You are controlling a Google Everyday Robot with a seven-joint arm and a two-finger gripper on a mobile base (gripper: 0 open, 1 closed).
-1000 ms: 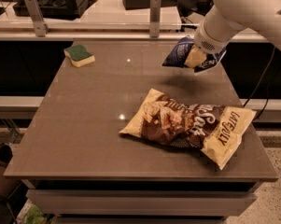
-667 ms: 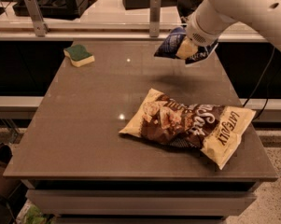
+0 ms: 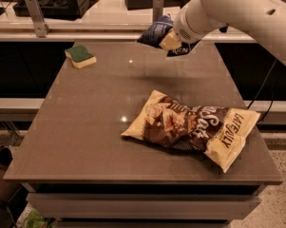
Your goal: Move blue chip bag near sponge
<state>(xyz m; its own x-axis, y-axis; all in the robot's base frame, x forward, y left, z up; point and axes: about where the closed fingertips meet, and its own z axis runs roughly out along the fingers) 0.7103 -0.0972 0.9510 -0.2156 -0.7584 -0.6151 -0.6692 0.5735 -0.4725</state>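
The blue chip bag (image 3: 155,33) is a small dark-blue foil bag, held in the air above the far part of the table. My gripper (image 3: 170,40) is shut on the blue chip bag, at the end of the white arm that reaches in from the upper right. The sponge (image 3: 80,56), green on top with a pale yellow base, lies on the table near the far left corner, well to the left of the bag.
A large cream-yellow and brown chip bag (image 3: 192,127) lies on the brown table (image 3: 85,127) at the front right. A counter with metal posts (image 3: 36,14) and dark equipment runs behind the table. Floor shows past the table's left and right edges.
The gripper has carried the blue chip bag up and to the left, toward the far middle of the table. The sponge and the large bag have not moved.
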